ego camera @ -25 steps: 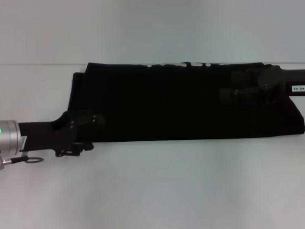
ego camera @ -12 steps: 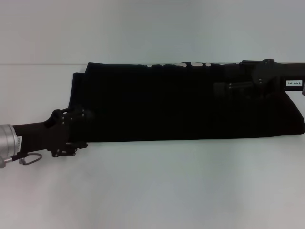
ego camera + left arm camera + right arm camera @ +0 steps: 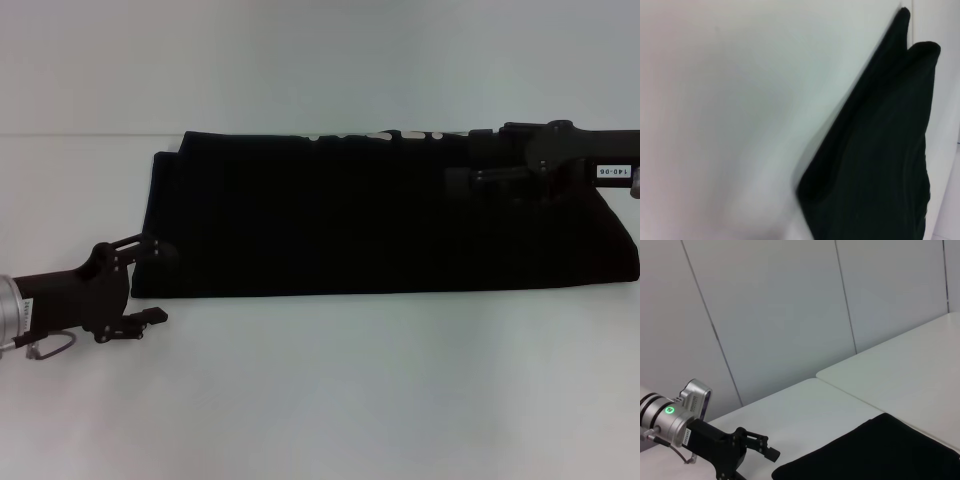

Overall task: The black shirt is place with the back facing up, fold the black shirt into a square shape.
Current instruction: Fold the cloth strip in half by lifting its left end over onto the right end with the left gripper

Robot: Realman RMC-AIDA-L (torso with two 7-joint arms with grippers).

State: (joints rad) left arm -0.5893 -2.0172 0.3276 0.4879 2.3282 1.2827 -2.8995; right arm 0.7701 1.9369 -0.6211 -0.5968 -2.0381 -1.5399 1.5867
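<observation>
A plain white surface (image 3: 320, 390) fills the scene. A thin seam (image 3: 90, 135) crosses it at the far side. Beyond it stands a pale panelled wall (image 3: 780, 315).

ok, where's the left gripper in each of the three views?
Head view: left gripper at the lower left, open, off the near left corner of the black shirt.
Left wrist view: the gripper is not in it; only the shirt's corner on the white table.
Right wrist view: far off at the lower left, beside the shirt's edge.
Shared landmark: that near left shirt corner.
</observation>
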